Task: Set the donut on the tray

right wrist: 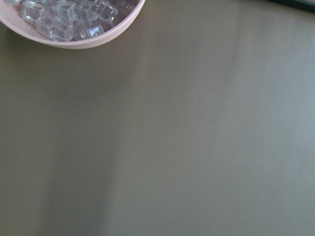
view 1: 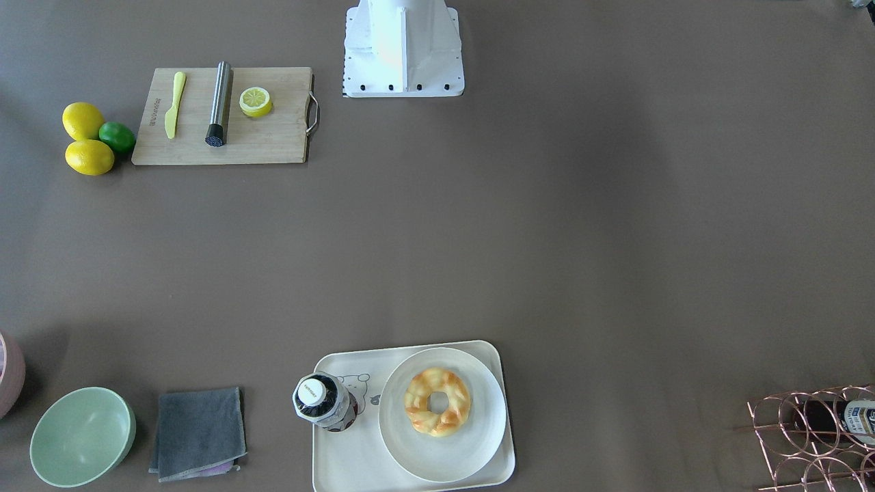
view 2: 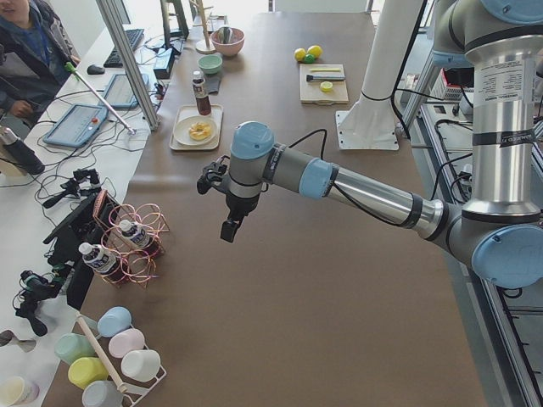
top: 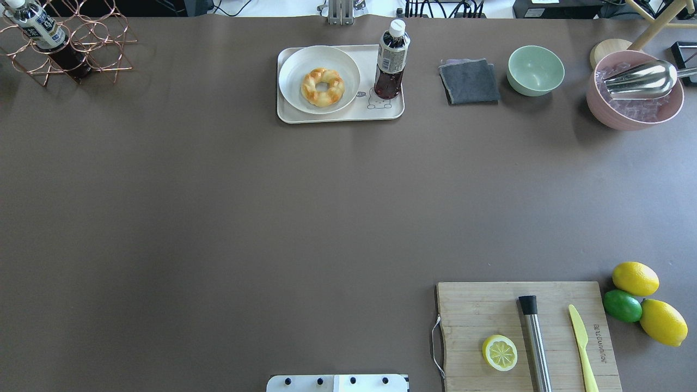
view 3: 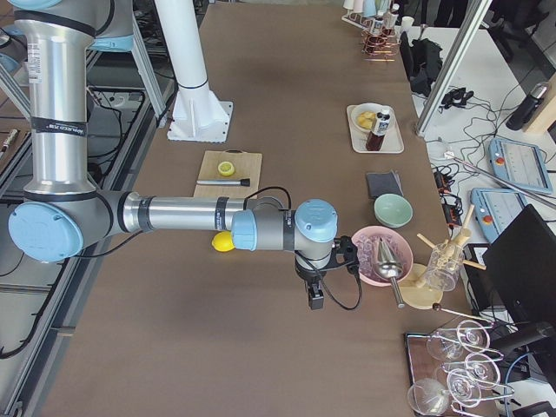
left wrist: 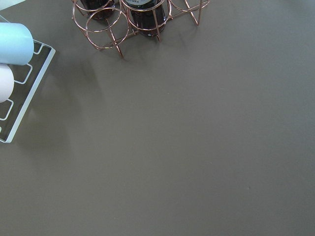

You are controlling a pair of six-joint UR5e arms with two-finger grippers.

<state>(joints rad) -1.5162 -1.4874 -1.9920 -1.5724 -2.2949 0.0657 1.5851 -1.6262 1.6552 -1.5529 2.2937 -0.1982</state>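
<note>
The donut (view 1: 437,402), a braided golden ring, lies on a round off-white plate (view 1: 444,451) that sits on the cream-white tray (view 1: 342,465). The donut (top: 323,86) and the tray (top: 348,112) also show at the far middle of the overhead view. A dark drink bottle (view 1: 321,403) stands on the tray beside the plate. My left gripper (view 2: 229,229) hangs over bare table near the wire rack, far from the tray; it is open. My right gripper (view 3: 314,300) hangs beside the pink ice bowl; it is open. Neither shows in the overhead or front views.
A wooden cutting board (top: 490,305) holds a lemon slice (top: 500,353), a steel muddler and a yellow knife. Lemons and a lime (top: 622,305) lie beside it. A grey cloth (top: 469,81), green bowl (top: 536,69), pink ice bowl (top: 634,90) and copper wire rack (top: 65,49) line the far edge.
</note>
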